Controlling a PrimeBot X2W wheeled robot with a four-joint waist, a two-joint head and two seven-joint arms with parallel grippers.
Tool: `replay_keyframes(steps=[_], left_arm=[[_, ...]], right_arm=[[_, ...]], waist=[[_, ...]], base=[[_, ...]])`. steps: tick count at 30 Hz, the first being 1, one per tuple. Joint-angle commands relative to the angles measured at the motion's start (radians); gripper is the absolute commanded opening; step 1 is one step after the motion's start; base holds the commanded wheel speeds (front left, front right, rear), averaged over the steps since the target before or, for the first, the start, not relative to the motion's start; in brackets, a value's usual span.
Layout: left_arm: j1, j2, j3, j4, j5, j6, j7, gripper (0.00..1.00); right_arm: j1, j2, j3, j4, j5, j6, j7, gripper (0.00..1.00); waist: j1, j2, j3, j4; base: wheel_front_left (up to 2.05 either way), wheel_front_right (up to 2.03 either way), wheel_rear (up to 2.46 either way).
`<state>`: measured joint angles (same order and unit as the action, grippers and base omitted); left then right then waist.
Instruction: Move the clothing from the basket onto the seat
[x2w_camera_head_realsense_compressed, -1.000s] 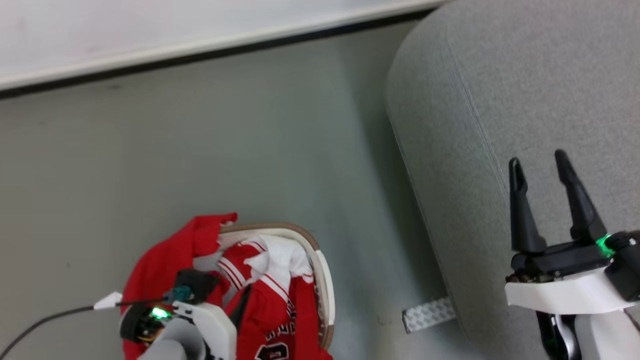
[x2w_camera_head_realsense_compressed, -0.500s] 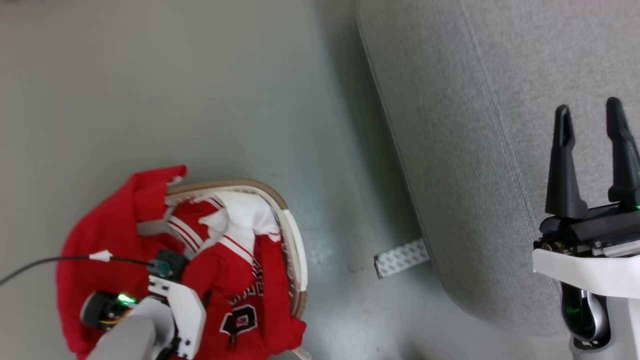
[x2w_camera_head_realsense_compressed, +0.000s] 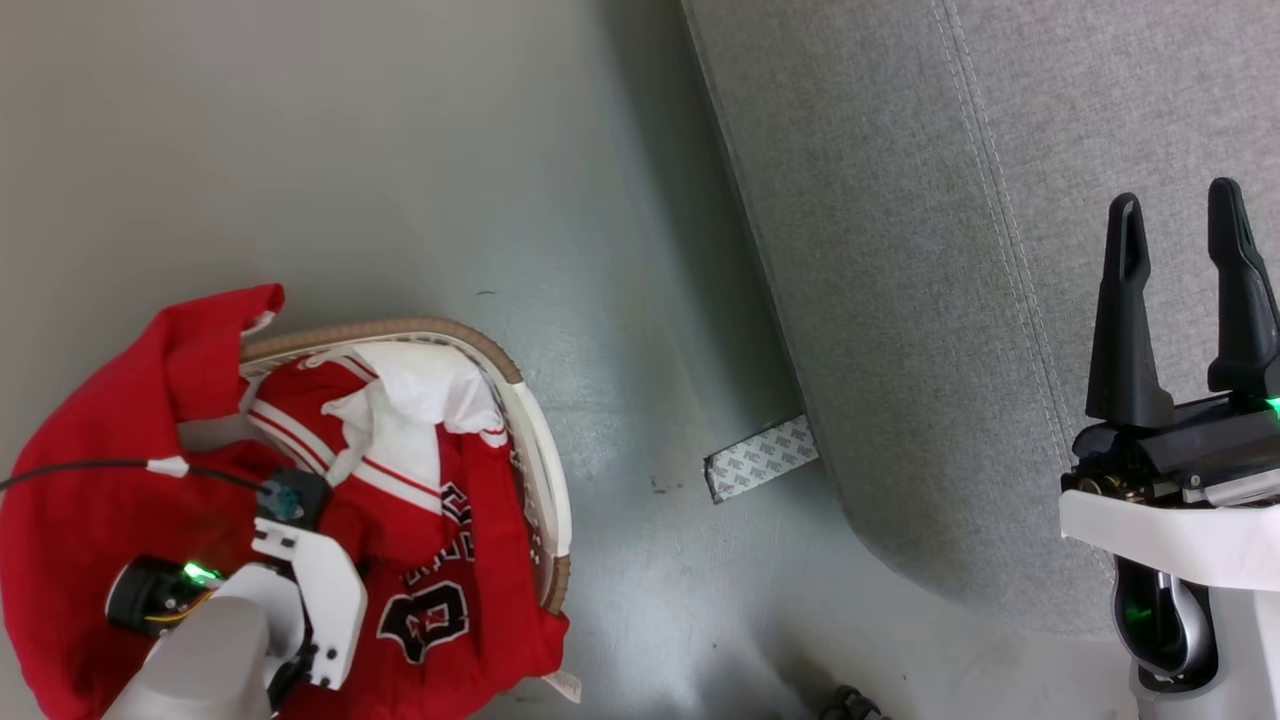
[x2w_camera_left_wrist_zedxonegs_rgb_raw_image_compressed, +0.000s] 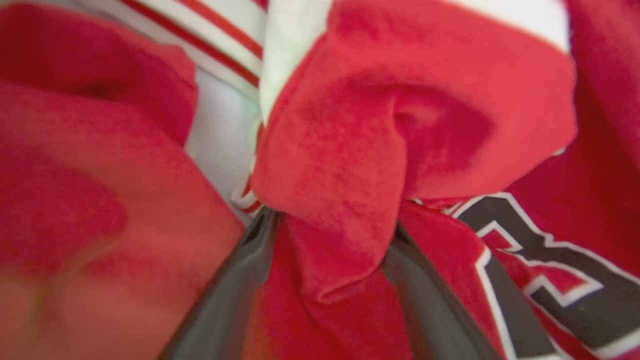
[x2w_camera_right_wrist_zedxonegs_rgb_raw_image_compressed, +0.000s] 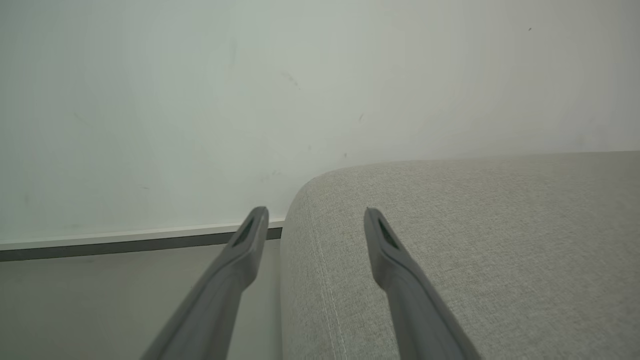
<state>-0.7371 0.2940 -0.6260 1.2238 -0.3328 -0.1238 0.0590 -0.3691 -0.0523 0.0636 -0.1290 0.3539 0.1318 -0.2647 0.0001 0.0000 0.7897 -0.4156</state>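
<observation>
Head view: the basket (x2w_camera_head_realsense_compressed: 500, 365) sits on the floor (x2w_camera_head_realsense_compressed: 600, 200), well apart from the seat (x2w_camera_head_realsense_compressed: 900, 250). All the clothing (x2w_camera_head_realsense_compressed: 440, 560) is in it; the plain red piece spills over the far-left rim and the jersey hangs over the near rim. Nothing lies on the seat, so the task looks barely begun: every garment is left to move. The left arm (x2w_camera_head_realsense_compressed: 300, 590) dips into the pile. The right gripper (x2w_camera_head_realsense_compressed: 1175, 200) hovers over the seat, spread wide, holding nothing. A grey tape strip (x2w_camera_head_realsense_compressed: 760, 460) lies on the floor at the seat's base. The floor between basket and seat is bare, giving plenty of room for a carry.

Left wrist view: the left gripper (x2w_camera_left_wrist_zedxonegs_rgb_raw_image_compressed: 331, 222) is splayed, its fingers straddling a fold of red cloth that is not pinched yet. The jersey lettering sits to the right.

Right wrist view: the right gripper's fingers are parted above the seat's rounded corner, with the seam running below. The cushion top is bare, leaving a wide landing area.
</observation>
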Motion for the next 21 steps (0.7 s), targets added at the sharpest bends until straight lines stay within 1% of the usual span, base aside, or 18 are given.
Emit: replay_keyframes(steps=[1, 2, 3, 9, 12, 16, 19, 21], left_arm=[[-0.011, -0.002, -0.003, 0.010, -0.005, -0.001, -0.003, 0.46], [-0.015, -0.007, -0.005, 0.011, -0.006, -0.002, -0.009, 0.21], [-0.018, -0.010, -0.008, 0.013, -0.006, -0.002, -0.015, 0.00], [-0.019, -0.025, -0.012, 0.022, -0.026, -0.005, -0.049, 0.00], [-0.012, -0.047, -0.015, 0.025, -0.035, -0.006, -0.065, 0.00], [0.018, -0.093, -0.019, 0.023, -0.051, -0.006, -0.117, 0.00], [0.043, -0.146, -0.026, 0.001, -0.072, -0.007, -0.174, 0.00], [0.067, -0.170, -0.041, -0.020, -0.092, -0.005, -0.206, 0.00]], right_arm=[[-0.016, 0.002, 0.003, 0.004, 0.005, -0.002, 0.001, 1.00], [-0.016, 0.002, 0.003, 0.007, 0.005, -0.002, 0.001, 1.00], [-0.015, 0.002, 0.003, 0.010, 0.005, -0.002, 0.001, 1.00], [-0.021, 0.002, 0.003, 0.023, -0.006, -0.002, 0.001, 1.00], [-0.013, 0.002, 0.000, 0.031, -0.017, -0.002, 0.001, 1.00], [0.001, 0.002, -0.006, 0.047, -0.041, -0.002, 0.001, 1.00], [0.015, 0.001, -0.010, 0.062, -0.067, -0.002, 0.001, 1.00], [0.027, 0.001, -0.013, 0.077, -0.088, -0.002, 0.001, 1.00]], waist=[[-0.0001, 0.0000, 0.002, -0.003], [-0.0001, 0.0000, 0.000, -0.002], [-0.0001, 0.0000, -0.003, -0.001], [-0.0001, 0.0000, -0.032, 0.009], [-0.0001, 0.0000, -0.065, 0.027], [-0.0001, 0.0000, -0.153, 0.079], [-0.0001, 0.0000, -0.240, 0.134], [-0.0001, 0.0000, -0.300, 0.176]], base=[[0.00, 0.00, 0.00], [0.00, 0.00, 0.00], [0.00, 0.00, 0.00], [0.00, 0.00, 0.00], [0.00, 0.00, 0.00], [0.00, 0.00, 0.00], [0.00, 0.00, 0.00], [0.00, 0.00, 0.00]])
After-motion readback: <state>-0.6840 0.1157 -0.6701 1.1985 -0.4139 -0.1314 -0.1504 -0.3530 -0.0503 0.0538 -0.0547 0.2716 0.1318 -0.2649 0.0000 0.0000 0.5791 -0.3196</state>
